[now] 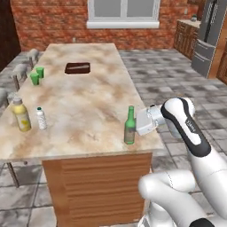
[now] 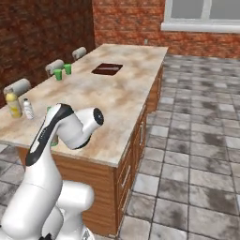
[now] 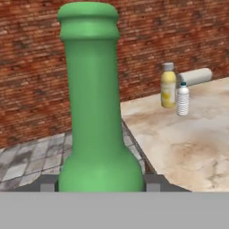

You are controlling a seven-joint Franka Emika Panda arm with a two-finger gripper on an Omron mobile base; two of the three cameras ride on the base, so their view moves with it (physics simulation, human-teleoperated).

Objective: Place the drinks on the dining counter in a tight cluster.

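Observation:
The slim dark-green glass bottle (image 1: 129, 126) stands upright near the front right corner of the dining counter (image 1: 88, 97). My gripper (image 1: 134, 127) reaches in from the right, and its jaws sit against both sides of the bottle's body. In the hand view the green bottle (image 3: 95, 112) rises between my fingertips (image 3: 153, 181). The yellow juice bottle (image 1: 21, 114) and the small clear water bottle (image 1: 41, 119) stand side by side at the counter's front left edge. Both show far off in the hand view, the yellow bottle (image 3: 168, 87) beside the water bottle (image 3: 182, 99).
Two bright-green cups (image 1: 37, 75) stand on the counter's left side, further back. A dark brown inset (image 1: 77, 68) lies near the far end. Cushioned stools (image 2: 18, 86) line the left side. Tiled floor runs along the right, with a grey fridge (image 1: 208, 35) beyond.

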